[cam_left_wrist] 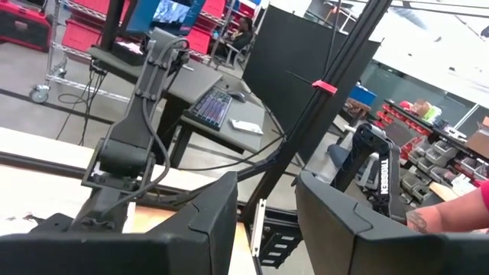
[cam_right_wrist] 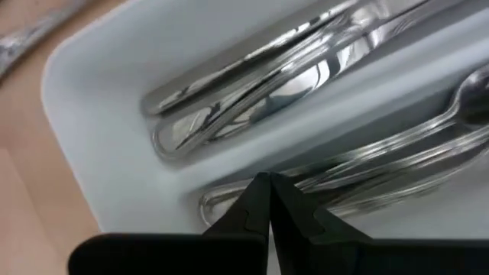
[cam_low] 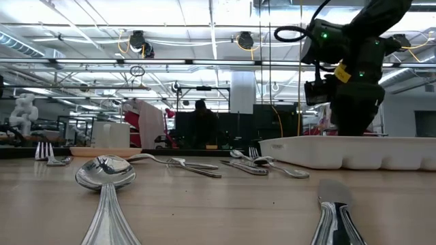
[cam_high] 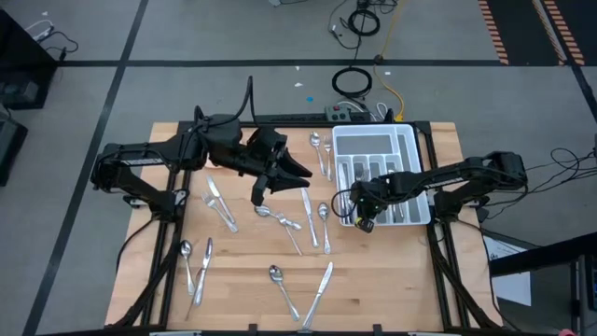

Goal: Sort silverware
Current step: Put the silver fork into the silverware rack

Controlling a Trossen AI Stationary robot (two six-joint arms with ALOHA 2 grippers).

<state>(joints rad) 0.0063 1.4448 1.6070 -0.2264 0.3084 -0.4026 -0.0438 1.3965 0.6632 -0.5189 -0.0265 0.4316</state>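
We see the white tray [cam_high: 408, 149] at the table's right far side, with several pieces of silverware [cam_right_wrist: 290, 84] lying lengthwise in its slots. The rest is loose on the wood table [cam_high: 242, 252]: spoons, forks and knives scattered centre and left-near. Right gripper [cam_right_wrist: 269, 200] is over the tray's near-left corner, jaws fully closed, holding nothing. Left gripper [cam_left_wrist: 263, 221] is raised over the table centre, pointing off across the room, jaws part open, empty. Room behind: workbenches, a keyboard [cam_left_wrist: 212, 108], red cabinets. Legible writing: "TROSSEN" on a black arm.
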